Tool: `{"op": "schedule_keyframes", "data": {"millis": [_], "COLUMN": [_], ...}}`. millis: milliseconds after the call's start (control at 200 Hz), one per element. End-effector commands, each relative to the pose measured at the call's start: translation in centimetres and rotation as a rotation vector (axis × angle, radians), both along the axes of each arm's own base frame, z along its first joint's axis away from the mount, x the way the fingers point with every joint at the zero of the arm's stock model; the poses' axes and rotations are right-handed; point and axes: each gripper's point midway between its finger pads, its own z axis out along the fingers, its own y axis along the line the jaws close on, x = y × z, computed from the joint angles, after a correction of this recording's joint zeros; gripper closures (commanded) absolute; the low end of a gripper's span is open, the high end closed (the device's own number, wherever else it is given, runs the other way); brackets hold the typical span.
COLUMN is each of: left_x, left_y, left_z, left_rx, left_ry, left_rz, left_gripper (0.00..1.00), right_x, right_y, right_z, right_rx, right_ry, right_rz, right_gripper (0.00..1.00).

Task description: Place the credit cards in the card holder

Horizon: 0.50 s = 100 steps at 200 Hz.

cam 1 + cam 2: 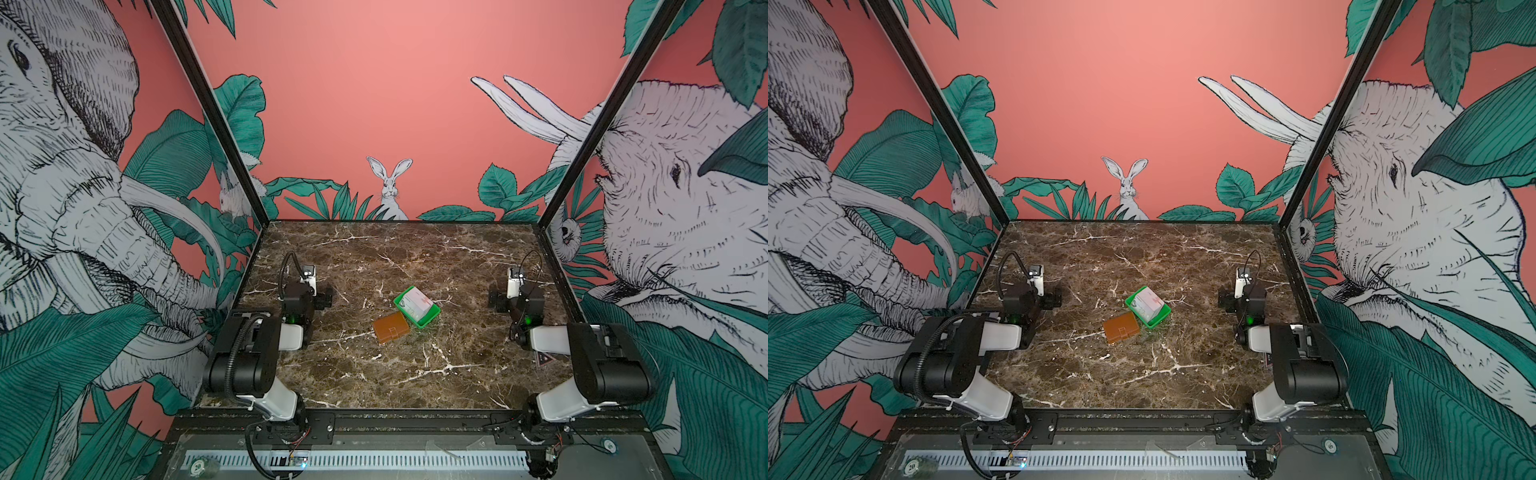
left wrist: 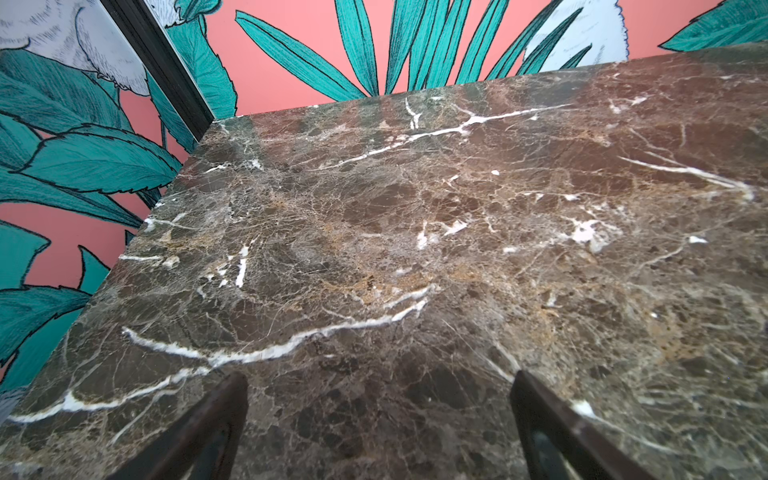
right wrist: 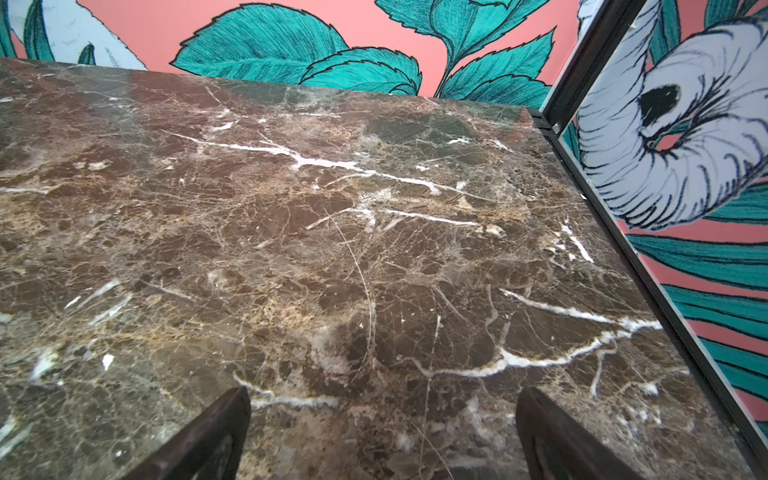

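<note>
Left claw [image 2: 378, 388] and right claw [image 3: 382, 401] are released. Credit cards [image 1: 417, 301], print unreadable, are stacked in a green tray [image 1: 427, 321], one o'clock of the card holder [image 1: 390, 327].

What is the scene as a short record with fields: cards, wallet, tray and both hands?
Cards: stack of white plastic credit cards with red print, lying in the tray
Tray: bright green plastic tray, mid-table
Card holder: tan-brown leather-look folding wallet, closed, flat on the brown marble table, close beside the tray
Left hand: open, holding nothing, off to the left of the items
Right hand: open, holding nothing, off to the right
Progress: no card picked up yet
</note>
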Motion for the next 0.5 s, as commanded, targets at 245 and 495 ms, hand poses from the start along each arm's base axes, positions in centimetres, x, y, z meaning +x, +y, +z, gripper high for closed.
{"op": "schedule_keyframes", "data": {"millis": [245,495], "left_x": [-0.8,-1.0], "left_y": [-0.3,0.1], "left_z": [1.9,3.1], "left_rx": [0.005,0.002], "left_ry": [-0.077,-0.075], "left_rz": [-0.034,-0.006], "left_gripper": [0.01,0.01], "right_x": [-0.5,-1.1], "right_y": [-0.2,-1.0], "right_z": [2.1,3.9], "right_rx": [0.002,0.018], "right_ry": [-0.094,-0.040], "right_rz": [-0.007,-0.066], "right_gripper": [0.02,0.02]}}
